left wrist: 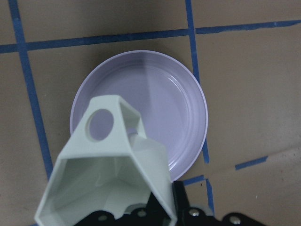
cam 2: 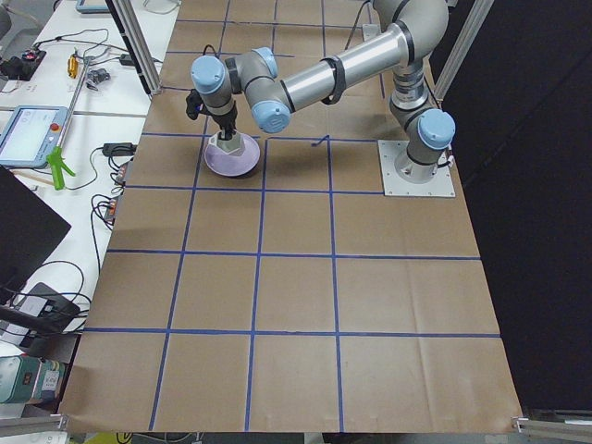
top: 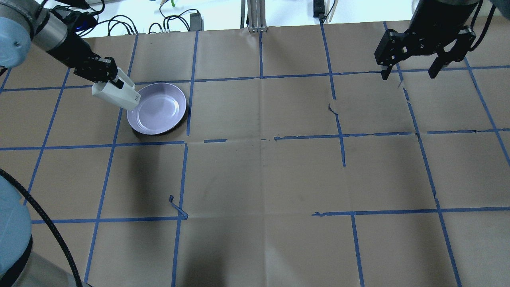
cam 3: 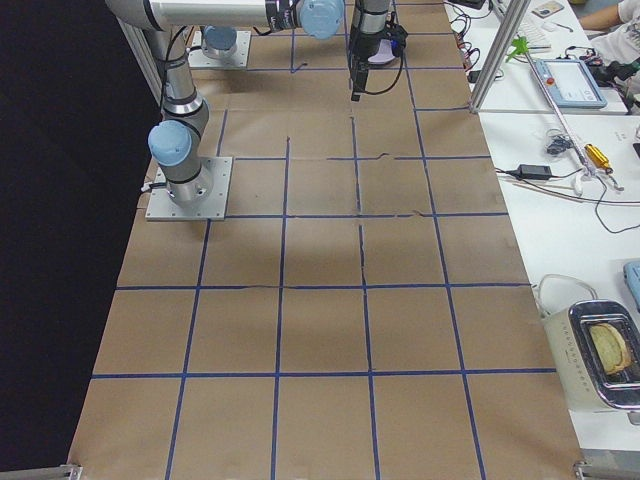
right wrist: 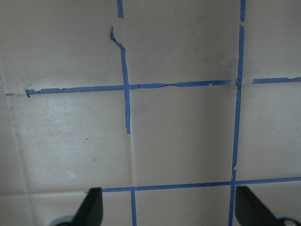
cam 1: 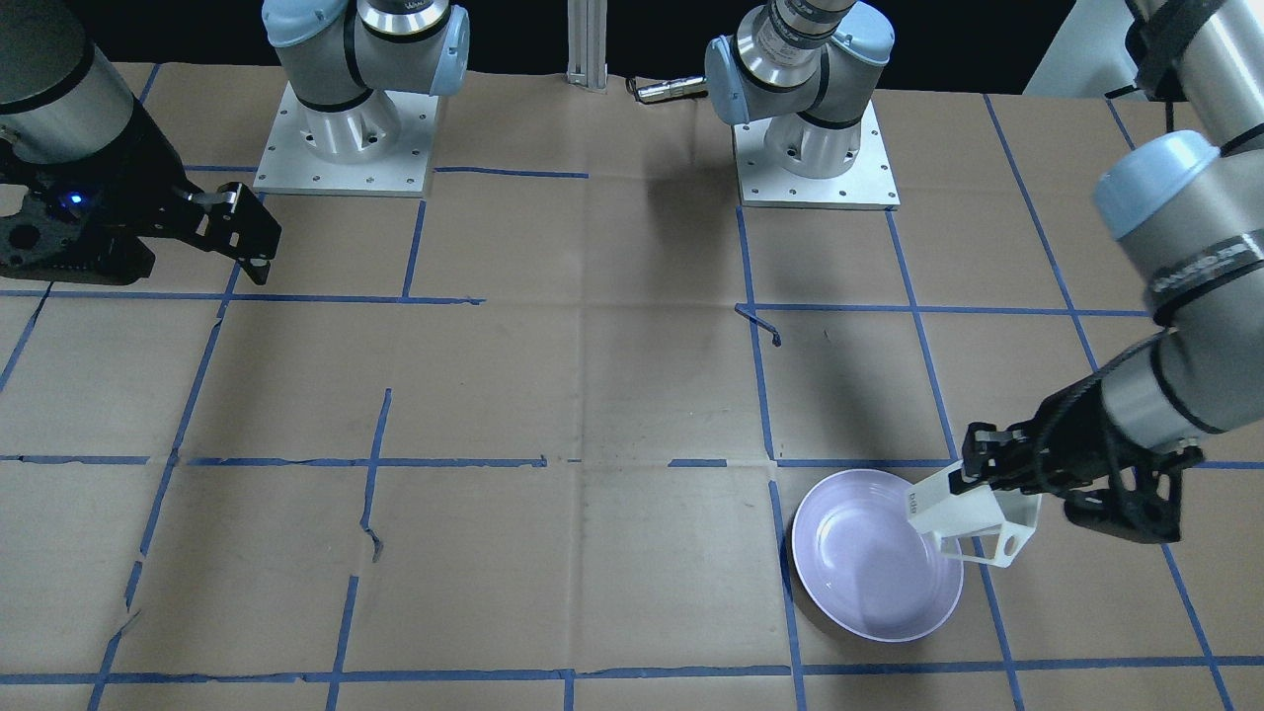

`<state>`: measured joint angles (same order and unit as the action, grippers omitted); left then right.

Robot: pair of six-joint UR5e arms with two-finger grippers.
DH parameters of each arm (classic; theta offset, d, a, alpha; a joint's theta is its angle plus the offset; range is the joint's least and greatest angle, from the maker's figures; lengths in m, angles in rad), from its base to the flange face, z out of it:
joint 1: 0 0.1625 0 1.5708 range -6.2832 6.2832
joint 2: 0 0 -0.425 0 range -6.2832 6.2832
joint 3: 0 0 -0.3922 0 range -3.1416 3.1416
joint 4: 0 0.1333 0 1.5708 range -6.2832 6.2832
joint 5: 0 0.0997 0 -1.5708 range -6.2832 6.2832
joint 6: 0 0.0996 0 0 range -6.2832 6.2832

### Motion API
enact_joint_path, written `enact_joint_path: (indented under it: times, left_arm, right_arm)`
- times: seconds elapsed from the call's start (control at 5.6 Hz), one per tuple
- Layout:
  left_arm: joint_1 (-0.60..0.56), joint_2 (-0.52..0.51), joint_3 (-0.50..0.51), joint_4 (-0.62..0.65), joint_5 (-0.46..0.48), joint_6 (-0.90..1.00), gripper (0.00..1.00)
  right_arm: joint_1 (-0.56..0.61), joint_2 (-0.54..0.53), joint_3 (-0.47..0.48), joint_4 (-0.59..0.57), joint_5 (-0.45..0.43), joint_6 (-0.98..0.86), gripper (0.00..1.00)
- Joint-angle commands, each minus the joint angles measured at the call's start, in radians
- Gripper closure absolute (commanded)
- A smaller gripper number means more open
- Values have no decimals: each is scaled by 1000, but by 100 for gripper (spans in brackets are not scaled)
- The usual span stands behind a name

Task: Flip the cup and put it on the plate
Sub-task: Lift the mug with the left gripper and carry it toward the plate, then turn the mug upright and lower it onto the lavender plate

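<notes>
The white faceted cup (cam 1: 973, 518) is held by its rim in my left gripper (cam 1: 973, 476), which is shut on it. The cup is tilted on its side in the air over the edge of the pale lavender plate (cam 1: 869, 573), its printed base toward the plate's middle. The overhead view shows the cup (top: 116, 94) at the plate's (top: 159, 109) left rim. In the left wrist view the cup's (left wrist: 113, 179) open mouth faces the camera, with the plate (left wrist: 160, 94) below. My right gripper (top: 410, 73) is open and empty, far off above the table.
The table is brown paper with a grid of blue tape (top: 261, 140). The two arm bases (cam 1: 818, 158) stand at the robot's side. Cables (top: 167, 22) lie beyond the far edge. The right wrist view shows only paper and tape (right wrist: 126, 89).
</notes>
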<state>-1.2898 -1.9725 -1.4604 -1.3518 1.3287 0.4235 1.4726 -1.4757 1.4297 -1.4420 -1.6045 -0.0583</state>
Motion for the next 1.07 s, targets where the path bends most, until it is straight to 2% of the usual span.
enact_joint_path:
  times: [0.0, 0.18, 0.71, 0.89]
  left_arm:
    - [-142, -41, -55, 191, 160, -117, 100]
    - [-167, -61, -67, 262, 241, -117, 100]
    - [-177, -69, -138, 275, 245, -140, 99]
    - [-177, -69, -140, 275, 248, -140, 68]
  right_arm:
    - [0, 0, 0, 0, 0, 0, 0]
    - [0, 0, 0, 0, 0, 0, 0]
    - [0, 0, 0, 0, 0, 0, 0]
    - [0, 0, 0, 0, 0, 0, 0]
